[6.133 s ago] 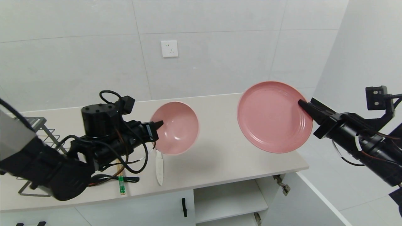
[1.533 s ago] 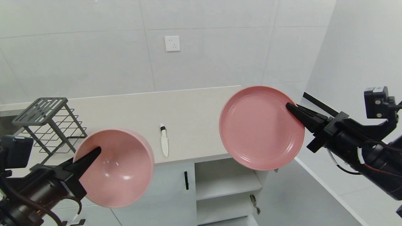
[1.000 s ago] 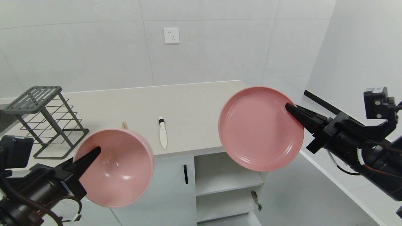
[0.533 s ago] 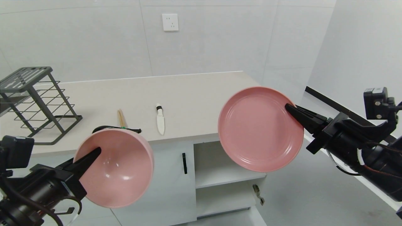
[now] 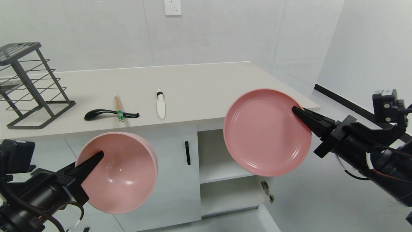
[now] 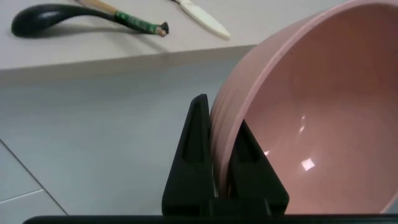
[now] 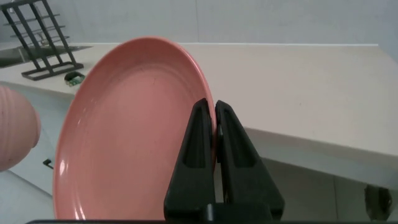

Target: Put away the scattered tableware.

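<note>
While the pink bowl (image 5: pixel 124 175) hangs tilted on its side below the front edge of the surface (image 5: pixel 199 83), the left tool (image 5: pixel 98 155) pinches its rim, one finger inside and one outside. Before the surface's right end, the pink plate (image 5: pixel 264 132) stands nearly on edge, its rim clamped in the right tool (image 5: pixel 294 109). On the surface lie a black spoon (image 5: pixel 91 114), chopsticks (image 5: pixel 117 103) crossing its handle, and a white knife (image 5: pixel 160 109); a wire rack (image 5: pixel 19 49) stands at its left end.

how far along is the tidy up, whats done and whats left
Nothing looks put away yet. In hand: the left gripper clamps the pink bowl, the right gripper the pink plate, both held off the counter. Left: the black spoon, chopsticks and white knife lie on the counter.
</note>
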